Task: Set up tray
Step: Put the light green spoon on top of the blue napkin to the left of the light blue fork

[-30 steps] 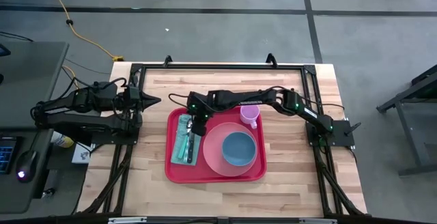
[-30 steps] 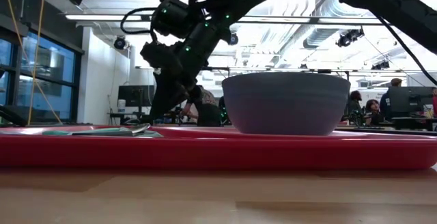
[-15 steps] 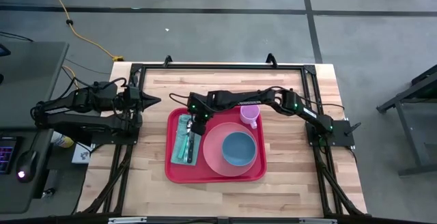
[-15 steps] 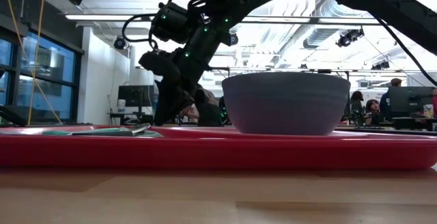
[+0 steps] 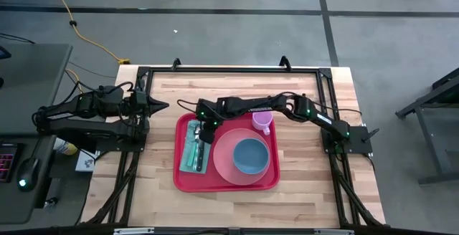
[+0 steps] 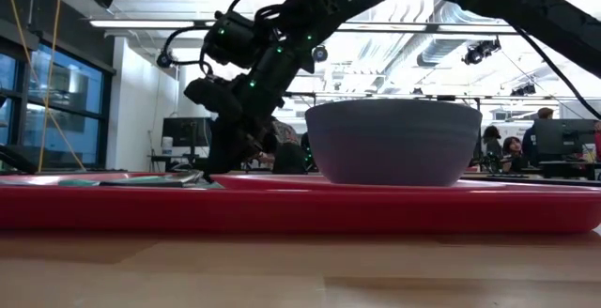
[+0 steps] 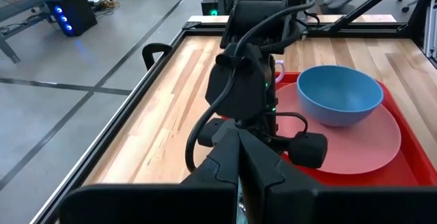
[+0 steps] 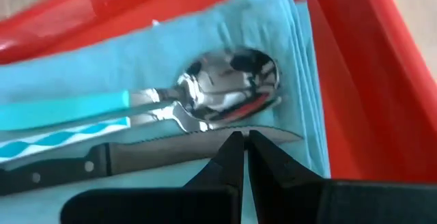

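Observation:
The red tray [image 5: 188,185] lies mid-table. A teal napkin [image 5: 192,150] fills its left part and carries a spoon [image 8: 232,80], a fork [image 8: 160,119] and a black-handled knife [image 8: 136,156]. To their right sits a pink plate [image 5: 221,160] with a blue bowl [image 5: 251,156] on it. A pink mug [image 5: 262,120] stands in the tray's far right part. My right gripper [image 8: 244,141] is shut and points down over the cutlery [image 5: 204,133]. My left gripper [image 5: 163,106] is shut and waits at the table's left edge. My right gripper comes from above with shut fingertips [image 8: 232,145] at the knife's blade [image 8: 194,144], near its tip, beside the spoon's bowl. I cannot tell whether the tips touch the blade or the napkin. The cutlery lies flat on the napkin.
The bowl [image 6: 394,144] and plate stand close to the right of the working gripper, the mug just beyond. Bare wooden table [image 5: 308,188] shows around the tray. A black frame [image 5: 229,69] borders the table. People sit in the room behind.
My right gripper has sunk a little over the napkin, its wrist tipping slightly. The cutlery, plate, bowl and mug lie as before.

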You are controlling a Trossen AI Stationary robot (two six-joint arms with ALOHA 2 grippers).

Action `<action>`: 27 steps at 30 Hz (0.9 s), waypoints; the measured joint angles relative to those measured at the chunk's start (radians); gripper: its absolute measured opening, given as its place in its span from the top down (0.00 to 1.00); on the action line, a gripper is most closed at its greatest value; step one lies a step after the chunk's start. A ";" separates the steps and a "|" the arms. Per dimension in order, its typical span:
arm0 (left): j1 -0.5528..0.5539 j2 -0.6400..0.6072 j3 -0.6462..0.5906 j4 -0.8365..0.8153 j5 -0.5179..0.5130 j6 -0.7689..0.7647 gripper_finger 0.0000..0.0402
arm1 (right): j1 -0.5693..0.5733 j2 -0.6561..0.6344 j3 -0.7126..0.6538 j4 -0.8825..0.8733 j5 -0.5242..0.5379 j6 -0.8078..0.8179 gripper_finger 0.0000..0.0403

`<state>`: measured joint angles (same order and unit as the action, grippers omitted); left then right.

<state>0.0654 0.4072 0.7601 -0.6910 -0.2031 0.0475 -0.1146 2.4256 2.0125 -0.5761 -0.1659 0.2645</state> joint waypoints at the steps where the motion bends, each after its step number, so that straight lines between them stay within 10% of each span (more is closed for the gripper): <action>1: 0.000 0.000 0.000 0.000 0.000 0.000 0.91 | 0.002 0.000 0.000 0.007 0.000 0.000 1.00; 27: 0.000 0.000 0.000 0.000 0.001 0.000 0.91 | 0.003 0.000 0.000 0.081 -0.048 0.008 1.00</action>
<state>0.0654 0.4073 0.7601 -0.6911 -0.2024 0.0475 -0.1112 2.4252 2.0129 -0.4947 -0.2140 0.2729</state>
